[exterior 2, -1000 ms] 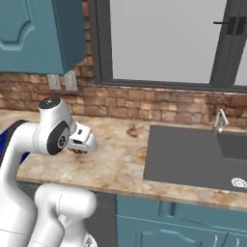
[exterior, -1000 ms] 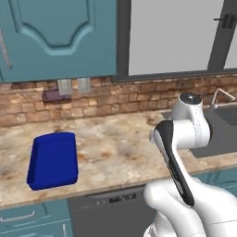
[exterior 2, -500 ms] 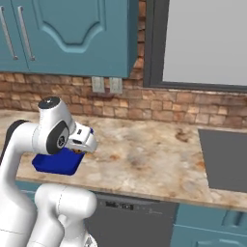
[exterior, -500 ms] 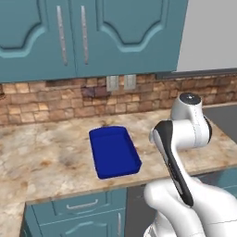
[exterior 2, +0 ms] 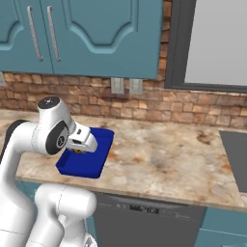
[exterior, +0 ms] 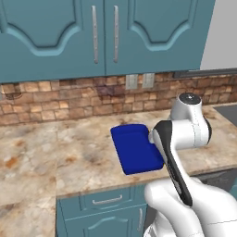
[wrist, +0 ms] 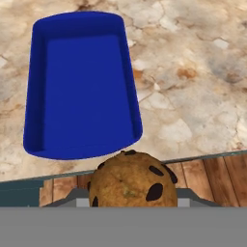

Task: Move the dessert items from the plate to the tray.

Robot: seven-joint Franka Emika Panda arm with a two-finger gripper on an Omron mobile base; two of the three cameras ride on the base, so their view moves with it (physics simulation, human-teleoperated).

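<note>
Muffin (wrist: 132, 179), brown and domed with dark chocolate chips, sits at the bottom of the hand view between the jaws, which are closed on its sides; its crust looks rough and matte. In the right base view a small brown-orange patch of it shows under the gripper (exterior 2: 77, 150), in front of the tray.

Tray (wrist: 82, 87) is deep blue, flat-bottomed and rectangular with rounded corners and a low raised rim, smooth and plain. It lies on the tabletop (wrist: 193, 82) close to the front edge, with nothing in it. In the left base view the tray (exterior: 134, 148) lies just left of the arm's elbow, which covers its right rim.

Tabletop is mottled beige stone with rusty and grey blotches. Behind it runs a wall of reddish-brown brick (exterior 2: 159, 103) carrying two pale outlets (exterior 2: 125, 86). Teal cabinets (exterior: 102, 32) with arched panels and slim metal handles hang above; teal drawers (exterior: 104, 203) sit below. No writing can be read anywhere.

Arm (exterior 2: 29, 144) is folded: the white forearm rises from the base, bends at a dark-capped joint, and the hand reaches forward and down, still short of the tray's near end.
</note>
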